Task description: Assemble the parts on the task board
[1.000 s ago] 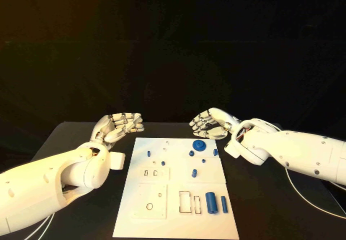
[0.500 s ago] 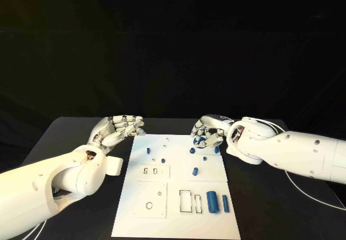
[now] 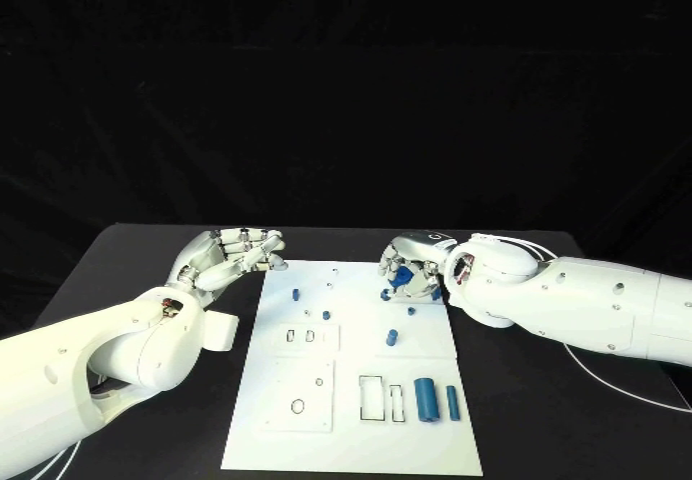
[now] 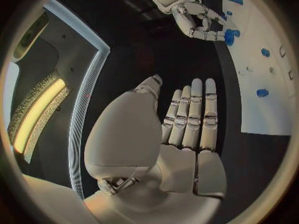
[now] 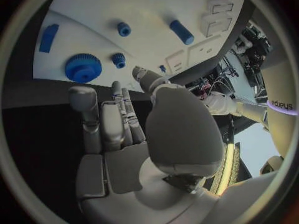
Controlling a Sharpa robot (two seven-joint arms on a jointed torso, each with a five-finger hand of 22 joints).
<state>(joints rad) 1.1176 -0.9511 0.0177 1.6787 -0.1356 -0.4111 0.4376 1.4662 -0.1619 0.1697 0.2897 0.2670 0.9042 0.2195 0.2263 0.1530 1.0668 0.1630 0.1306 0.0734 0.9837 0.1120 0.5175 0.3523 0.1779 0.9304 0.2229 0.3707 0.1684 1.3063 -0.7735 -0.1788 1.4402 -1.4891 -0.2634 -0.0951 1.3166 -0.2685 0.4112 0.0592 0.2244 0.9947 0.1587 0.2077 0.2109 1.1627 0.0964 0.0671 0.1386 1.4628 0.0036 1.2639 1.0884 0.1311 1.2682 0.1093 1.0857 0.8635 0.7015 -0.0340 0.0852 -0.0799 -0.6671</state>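
Observation:
The white task board (image 3: pixel 353 425) lies in the middle of the black table. Small blue parts stand on its far half, among them a peg (image 3: pixel 389 342) and a stud (image 3: pixel 296 296). A thick blue cylinder (image 3: pixel 426 398) and a thin pin (image 3: pixel 450 402) lie at its near right. My right hand (image 3: pixel 413 265) hovers over the board's far right corner, fingers bent down around the blue gear (image 5: pixel 82 67). The gear lies flat on the board just beyond the fingertips (image 5: pixel 81 93), untouched. My left hand (image 3: pixel 231 255) hangs off the board's far left corner and holds nothing.
Rectangular and round slots (image 3: pixel 381 400) are cut into the board's near half. A small gear (image 5: pixel 118 59) and a flat blue bar (image 5: pixel 48 37) lie close to the big gear. Bare black table (image 3: pixel 130 270) runs on both sides of the board.
My right hand has dropped from above the table onto the board's far right corner, covering the blue gear. The left hand has barely moved. The camera has shifted a little.

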